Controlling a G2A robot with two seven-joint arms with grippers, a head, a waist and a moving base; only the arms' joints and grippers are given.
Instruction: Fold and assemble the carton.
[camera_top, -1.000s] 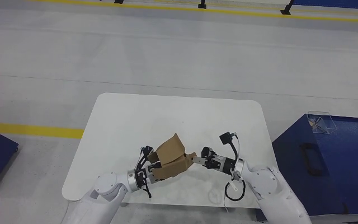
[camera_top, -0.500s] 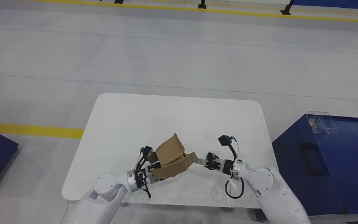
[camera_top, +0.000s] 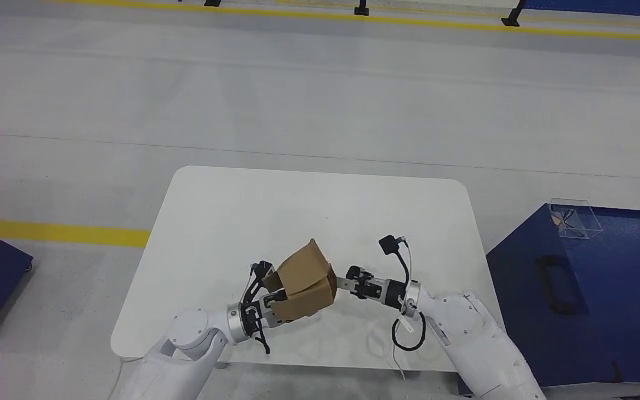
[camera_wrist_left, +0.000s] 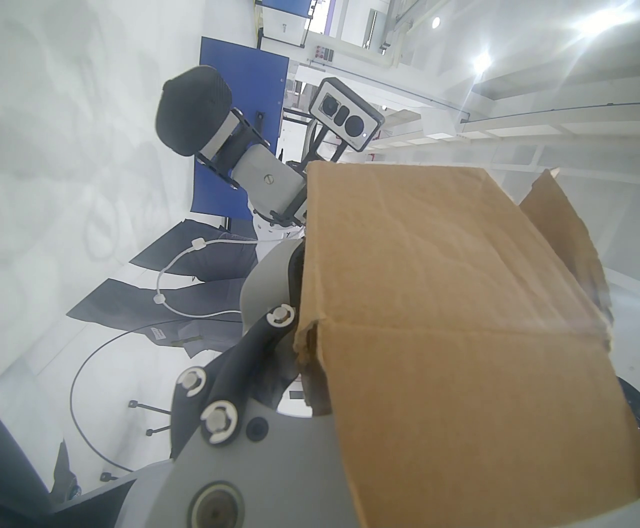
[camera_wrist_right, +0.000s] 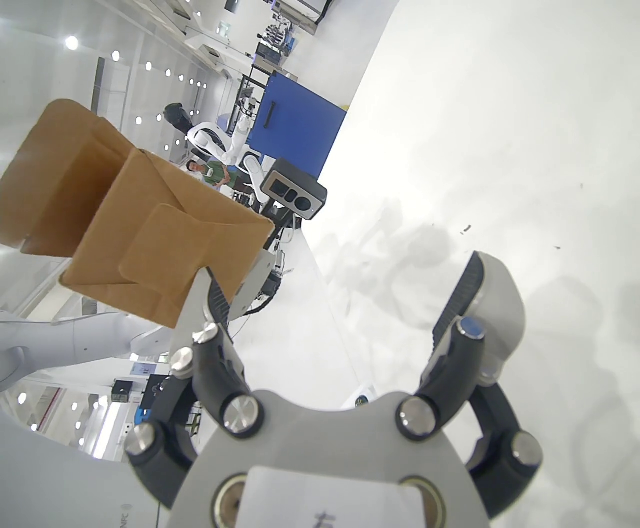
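Brown cardboard carton (camera_top: 305, 280) hangs clear of the white counter (camera_top: 300, 200), over its near half, btwn the two arms. L claw (camera_top: 262, 295) has it by the end toward that arm. In the L wrist view one finger sits outside the wall and the other is hidden behind the cardboard, so the claw reads as pinched onto the carton, and since nothing else carries the box that is prob. right. R claw (camera_wrist_right: 339, 265) is spread wide and grips nothing. One finger (camera_wrist_right: 215, 300) has its tip at the low corner of the end face (camera_wrist_right: 165, 250), touching or v. nearly so. The other finger (camera_wrist_right: 480, 295) sits over bare counter, well off the box. So the carton is not btwn the R jaws but off to one side of the claw's centre line, up and away from the gap. Its long axis runs approx. along the line joining the two claws, slightly tilted, w/ the folded end and its tab facing the R claw. One flap (camera_top: 313, 252) stands up open on the top side. Of the two arms the R is nearer that end and free, so the next push or tuck likely falls to it. It would prob. need to shift sideways toward the box first, else a closing pinch would catch only air.
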